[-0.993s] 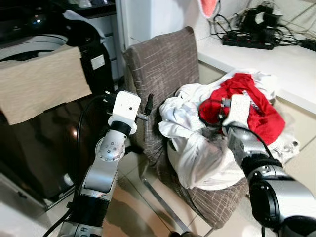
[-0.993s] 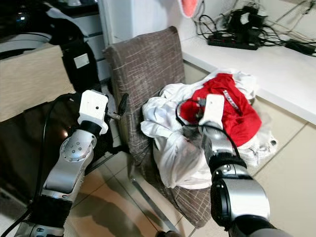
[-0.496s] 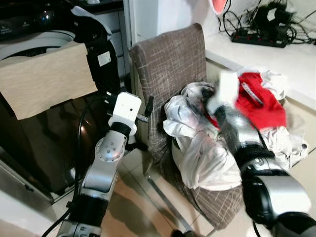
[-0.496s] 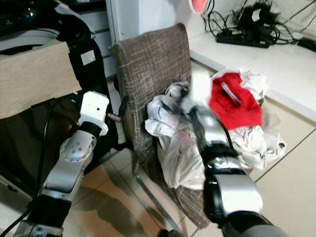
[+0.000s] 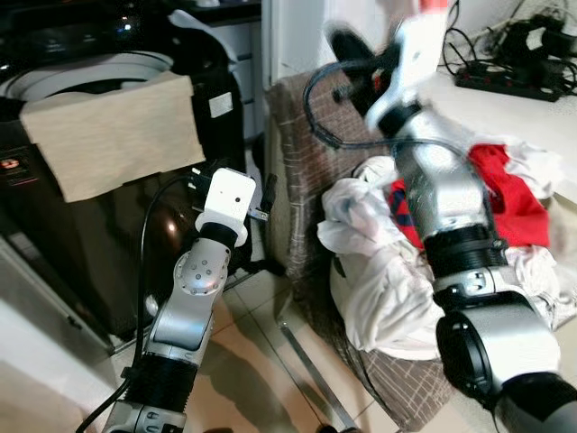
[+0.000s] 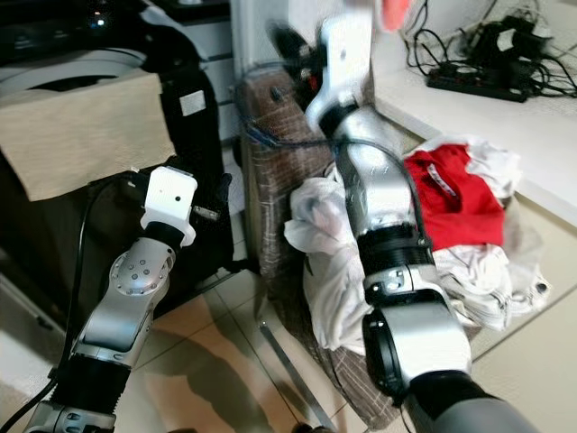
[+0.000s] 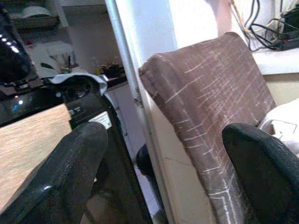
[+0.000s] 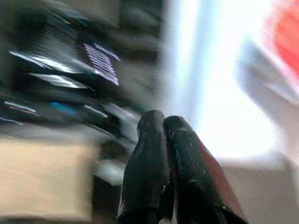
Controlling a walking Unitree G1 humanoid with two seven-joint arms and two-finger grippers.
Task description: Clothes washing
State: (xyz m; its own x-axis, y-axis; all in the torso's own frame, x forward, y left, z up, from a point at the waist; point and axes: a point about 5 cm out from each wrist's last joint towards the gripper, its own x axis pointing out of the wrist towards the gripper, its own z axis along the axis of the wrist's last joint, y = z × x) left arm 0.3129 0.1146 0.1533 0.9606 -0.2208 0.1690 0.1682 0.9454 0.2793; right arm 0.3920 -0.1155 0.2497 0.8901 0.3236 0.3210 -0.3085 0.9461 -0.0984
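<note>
The right gripper [image 8: 161, 140] is raised above the brown fabric chair [image 5: 302, 171], fingers pressed together w/ nothing between them. The left gripper [image 7: 168, 154] hangs near the chair back, fingers wide apart. The pile of white and red clothes [image 5: 424, 244] lies on the chair seat, beside the black washing machine [image 5: 81, 225]

The right arm is raised high and stretched forward, its silver forearm climbing to a white wrist, blurred in the head views. The right gripper [image 8: 161, 140] has its two black fingers pressed together, nothing between them. The left arm is bent at the elbow, its forearm rising to a white wrist, and the left gripper [image 7: 163, 154] has its fingers [image 7: 70, 172] spread wide apart.
</note>
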